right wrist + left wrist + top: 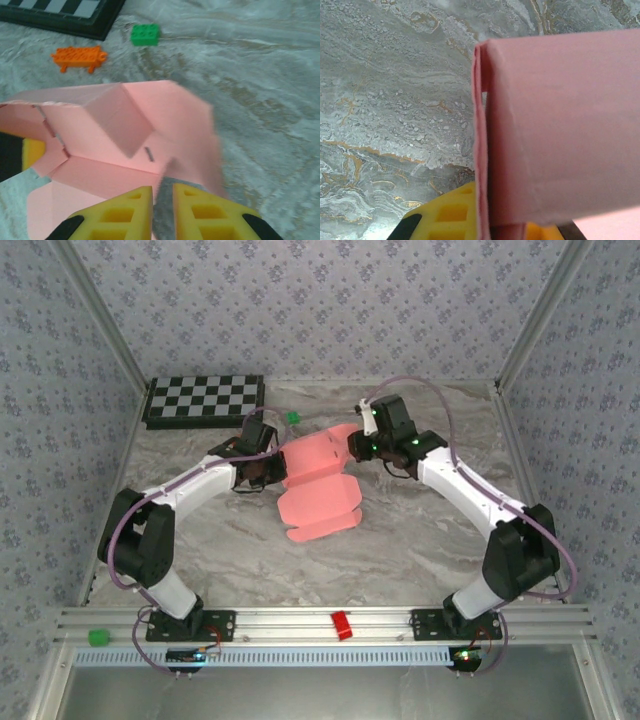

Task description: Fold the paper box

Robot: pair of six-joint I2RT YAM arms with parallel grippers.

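Marble table; left claw clamps the paper box; right claw barely parted, empty.

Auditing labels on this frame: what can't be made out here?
Left wrist: the left gripper, mostly hidden behind the paper box wall and cut off by the bottom edge.
Right wrist: the box's flap beside the right gripper, blurred; contact unclear.
Top external: how both grippers' jaws stand, too small to tell.

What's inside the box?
Nothing loose shows inside the box: only bare pink floor, a slot and a raised wall panel. The corner behind that panel and the part under the right gripper are hidden.
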